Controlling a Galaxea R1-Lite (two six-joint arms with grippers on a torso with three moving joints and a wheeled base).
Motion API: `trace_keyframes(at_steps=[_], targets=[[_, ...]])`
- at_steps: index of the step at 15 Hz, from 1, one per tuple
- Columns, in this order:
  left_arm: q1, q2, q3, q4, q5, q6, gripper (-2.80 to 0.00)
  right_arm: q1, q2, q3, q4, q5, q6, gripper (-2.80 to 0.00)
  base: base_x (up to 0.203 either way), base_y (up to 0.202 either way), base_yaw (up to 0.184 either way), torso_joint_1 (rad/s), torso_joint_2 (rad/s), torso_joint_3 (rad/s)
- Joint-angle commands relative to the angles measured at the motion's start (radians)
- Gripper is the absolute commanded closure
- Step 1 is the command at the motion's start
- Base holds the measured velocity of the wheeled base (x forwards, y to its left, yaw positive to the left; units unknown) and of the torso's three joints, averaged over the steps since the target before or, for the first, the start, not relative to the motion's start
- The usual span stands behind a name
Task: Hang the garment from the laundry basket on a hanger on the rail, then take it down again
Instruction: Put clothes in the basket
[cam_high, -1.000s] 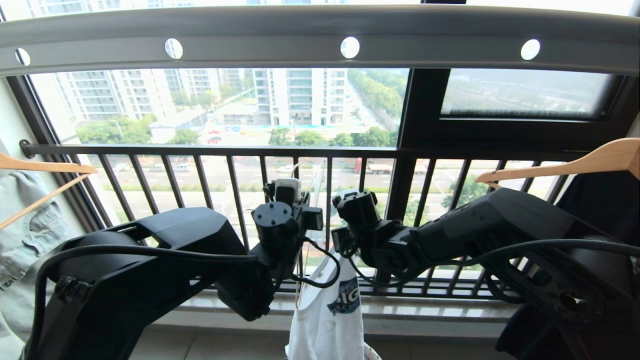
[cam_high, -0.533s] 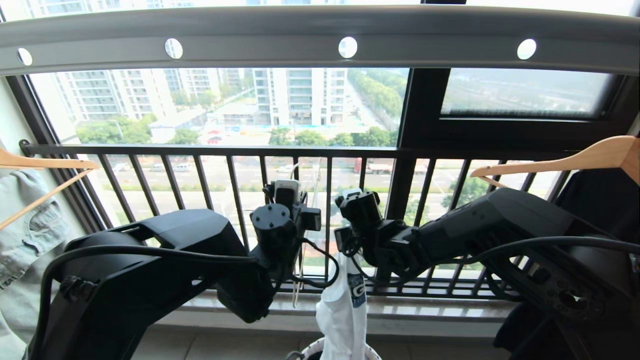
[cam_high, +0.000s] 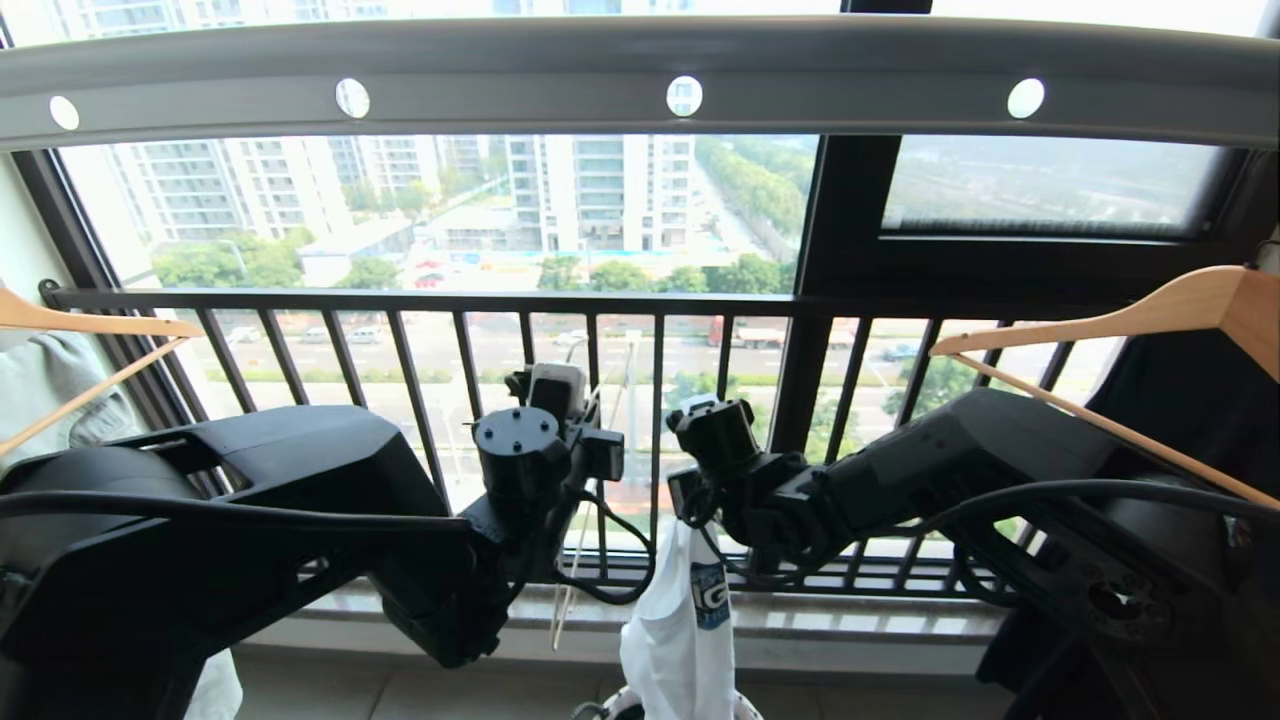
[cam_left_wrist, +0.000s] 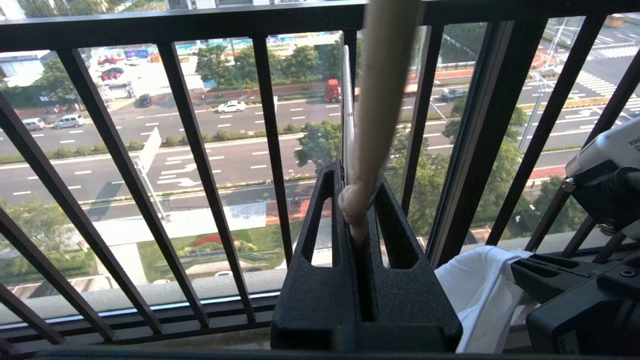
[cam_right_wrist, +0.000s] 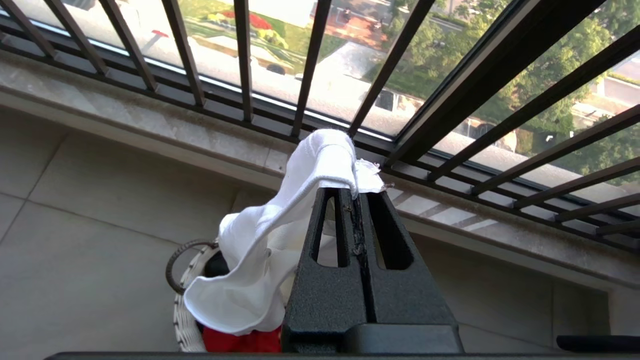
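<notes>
Head view: garment (cam_high: 680, 625) hangs clamped in the right end effector (cam_right_wrist: 356, 200) above the laundry basket (cam_right_wrist: 186, 310); left end effector (cam_left_wrist: 357, 210) grips the hanger (cam_left_wrist: 382, 100). Rail (cam_high: 640, 70) bare; dressing, hanging, removal done.

Wooden hangers (cam_high: 1130, 320) flank the black window railing (cam_high: 600, 302).

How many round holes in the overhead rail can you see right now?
4, in a row along the rail: far left, left of centre, centre, right. More may lie beyond the head view's edges.
</notes>
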Motion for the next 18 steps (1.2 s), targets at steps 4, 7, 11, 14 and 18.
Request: trace_keyframes(at_steps=[4, 7, 11, 14, 18], targets=[[0.033, -0.133, 0.078, 0.055, 0.001, 0.005, 0.00, -0.006, 0.068, 0.001, 0.000, 0.000, -0.065, 0.00, 0.000, 0.000, 0.000, 0.000, 0.00, 0.000], [0.034, -0.230, 0.077, 0.208, -0.001, 0.004, 0.00, -0.006, 0.104, 0.007, 0.010, 0.004, -0.113, 0.00, 0.000, 0.000, 0.000, 0.000, 0.00, 0.000], [0.034, -0.330, 0.068, 0.357, -0.002, 0.003, 0.00, -0.004, 0.120, 0.017, 0.110, 0.066, -0.123, 0.00, 0.000, 0.000, 0.000, 0.000, 0.00, 0.000], [0.034, -0.382, 0.061, 0.438, -0.002, 0.003, 0.00, -0.004, 0.105, 0.017, 0.205, 0.105, -0.122, 0.00, 0.000, 0.000, 0.000, 0.000, 0.00, 0.000], [0.034, -0.442, 0.052, 0.571, -0.024, 0.002, 0.00, 0.014, 0.061, 0.016, 0.325, 0.156, -0.118, 0.00, 0.000, 0.000, 0.000, 0.000, 0.00, 0.000]])
